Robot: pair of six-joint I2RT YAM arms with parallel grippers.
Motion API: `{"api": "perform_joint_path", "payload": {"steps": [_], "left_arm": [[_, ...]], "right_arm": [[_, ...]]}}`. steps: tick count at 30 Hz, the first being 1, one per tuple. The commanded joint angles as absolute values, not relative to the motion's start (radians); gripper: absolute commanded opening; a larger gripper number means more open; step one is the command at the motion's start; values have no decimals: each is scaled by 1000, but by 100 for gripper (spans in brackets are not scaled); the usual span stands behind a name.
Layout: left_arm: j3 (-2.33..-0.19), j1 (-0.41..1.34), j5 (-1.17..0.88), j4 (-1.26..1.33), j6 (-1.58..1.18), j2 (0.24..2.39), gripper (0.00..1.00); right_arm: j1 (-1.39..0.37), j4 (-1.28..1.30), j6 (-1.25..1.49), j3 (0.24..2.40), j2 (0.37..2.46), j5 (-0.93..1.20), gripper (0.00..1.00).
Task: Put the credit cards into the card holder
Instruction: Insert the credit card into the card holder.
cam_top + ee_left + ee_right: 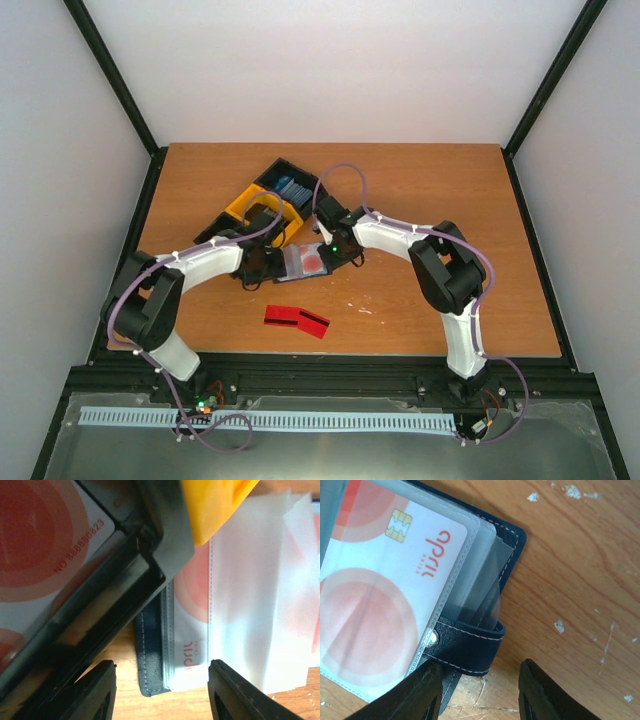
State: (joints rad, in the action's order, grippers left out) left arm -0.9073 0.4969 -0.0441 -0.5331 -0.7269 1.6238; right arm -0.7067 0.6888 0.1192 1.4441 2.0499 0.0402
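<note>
**Both arms meet over the open card holder, jaws apart**

The wooden counter [430, 200] carries everything. The left arm [195, 265] and the right arm [400, 238] reach in from either side and meet near its middle. Behind them, toward the far left, a yellow bin [243, 208] and a black bin [268, 175] sit touching each other.

The card holder [305, 263] lies open and flat between the two arm tips, just in front of the yellow bin. Its clear sleeves face up. The top sleeve holds a credit card [380, 605], white with pink-red circles and a gold chip.

The left jaws stand apart, low by the holder's navy edge, with nothing between them. The right jaws also stand apart at the opposite edge. The snap tab [470, 642] is just beside one finger, and I can't tell whether they touch.

Nearer the arm bases, well apart from the holder, red credit cards [297, 320] with a dark stripe lie on the bare counter. They look like two overlapping, though I can't be sure.
</note>
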Motion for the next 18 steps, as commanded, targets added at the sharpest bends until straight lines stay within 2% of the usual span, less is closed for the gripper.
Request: {"api": "perform_joint_path", "payload": {"steps": [1, 8, 12, 18], "left_arm": [[-897, 440, -4, -486, -719, 1566, 54], [-883, 387, -61, -418, -695, 1607, 62], [-863, 373, -146, -361, -704, 1612, 65], [-864, 364, -143, -366, -714, 1612, 68]], "right_arm": [[-719, 635, 89, 1421, 2008, 24, 43], [-719, 600, 206, 1424, 2020, -14, 43], [-719, 561, 240, 1413, 2015, -19, 40], [-719, 463, 243, 1369, 1990, -108, 35]]}}
